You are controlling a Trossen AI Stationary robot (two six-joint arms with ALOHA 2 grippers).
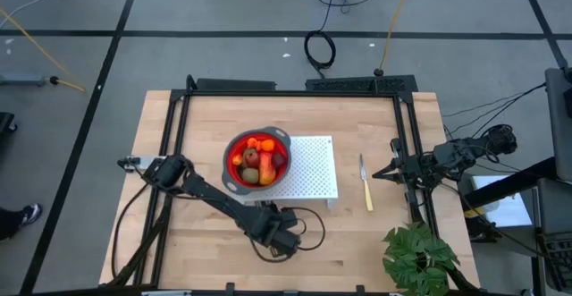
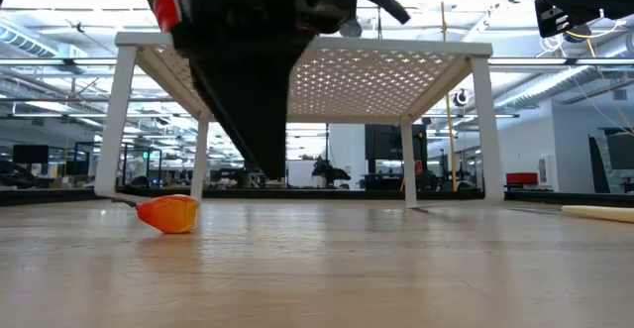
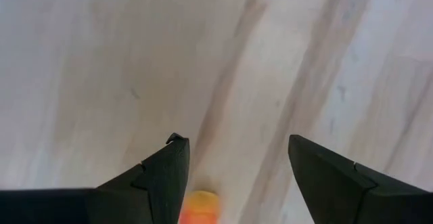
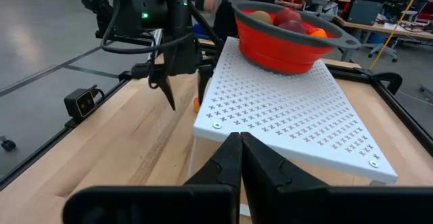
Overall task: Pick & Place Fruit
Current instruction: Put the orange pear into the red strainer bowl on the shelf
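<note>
Orange fruit bit (image 3: 201,206) lies on the bench (image 3: 101,68) just below the left pincer (image 3: 237,158), fingers apart; right pincer (image 4: 241,149) waits, fingers together.

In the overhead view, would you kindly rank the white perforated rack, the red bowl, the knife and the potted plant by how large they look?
1. white perforated rack, partly hidden under the bowl
2. red bowl and potted plant: similar, and the plant is cut off by the frame edge, so I won't rank them
3. knife, clearly smallest
</note>
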